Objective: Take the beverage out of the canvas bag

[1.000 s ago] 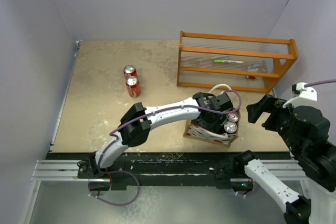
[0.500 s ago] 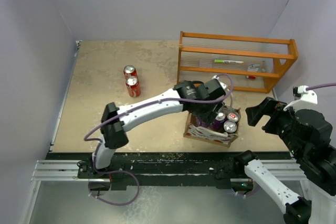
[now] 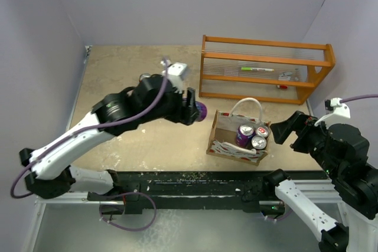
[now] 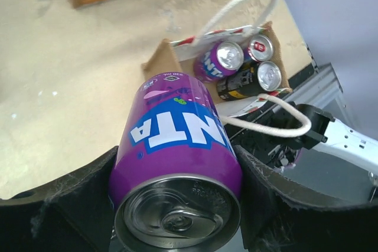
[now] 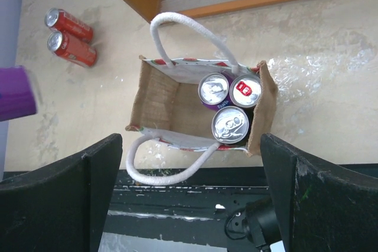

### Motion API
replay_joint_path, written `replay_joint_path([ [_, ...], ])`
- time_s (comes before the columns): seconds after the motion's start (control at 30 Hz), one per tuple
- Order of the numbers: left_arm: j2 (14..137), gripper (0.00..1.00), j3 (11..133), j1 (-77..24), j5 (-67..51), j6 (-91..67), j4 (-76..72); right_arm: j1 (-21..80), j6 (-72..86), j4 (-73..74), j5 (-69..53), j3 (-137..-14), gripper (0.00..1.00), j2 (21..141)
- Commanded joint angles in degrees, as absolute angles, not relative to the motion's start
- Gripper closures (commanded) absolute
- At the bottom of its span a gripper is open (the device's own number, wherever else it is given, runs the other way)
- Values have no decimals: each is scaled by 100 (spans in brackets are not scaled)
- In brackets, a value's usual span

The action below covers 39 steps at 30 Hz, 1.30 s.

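Right gripper (image 3: 288, 129) spread wide and empty, just right of the canvas bag (image 3: 217, 128). We count three cans (image 5: 230, 123) upright in the bag's right end. Left gripper (image 3: 194, 109) is clamped on a purple beverage can (image 4: 177, 146), airborne left of the bag and clear of it. Beyond are two red cans (image 5: 74, 50) and an orange rack (image 3: 266, 69).

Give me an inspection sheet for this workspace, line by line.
Surface: table tan, with worn pale patches; no spill seen.
Job's things: canvas bag upright and open, three cans inside; purple can is out of it.
Clutter: two red cans on the table; orange rack holding small items.
Grippers: left gripper shut on the purple can; right gripper open, empty, facing the bag.
Cables: purple cable along the left arm, looped by the base.
Surroundings: lavender walls; metal rail at the near edge.
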<state>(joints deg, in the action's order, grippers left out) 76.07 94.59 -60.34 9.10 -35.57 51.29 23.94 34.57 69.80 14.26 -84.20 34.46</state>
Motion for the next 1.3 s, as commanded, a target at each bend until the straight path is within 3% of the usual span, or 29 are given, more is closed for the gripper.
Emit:
replay_joint_path([
  [0.0, 6665, 93, 8808, -5960, 1703, -4111, 4948, 2399, 3619, 6697, 1310, -8329, 0, 3239],
  [0.17, 6306, 93, 8070, -5940, 2029, -4500, 6041, 2400, 3653, 6565, 1271, -8107, 0, 3266],
  [0.4, 6843, 92, 7266, -5779, 2861, -4825, 6634, 2399, 3639, 6310, 1336, -7886, 0, 3425],
  [0.5, 7182, 100, 6859, -5333, 3107, -4625, 6229, 2399, 3625, 6171, 1406, -7846, 0, 3525],
  [0.8, 8123, 100, 6803, -3759, 2188, -3167, 4477, 2399, 3526, 5920, 1596, -7829, 0, 3827],
  [1.07, 9109, 100, 7578, -2720, 1709, -2715, 4567, 2399, 3393, 5795, 1760, -7810, 0, 3998],
  [1.27, 9271, 100, 7491, -2235, 1462, -2437, 4259, 2399, 3227, 5739, 1834, -7950, 0, 4186],
])
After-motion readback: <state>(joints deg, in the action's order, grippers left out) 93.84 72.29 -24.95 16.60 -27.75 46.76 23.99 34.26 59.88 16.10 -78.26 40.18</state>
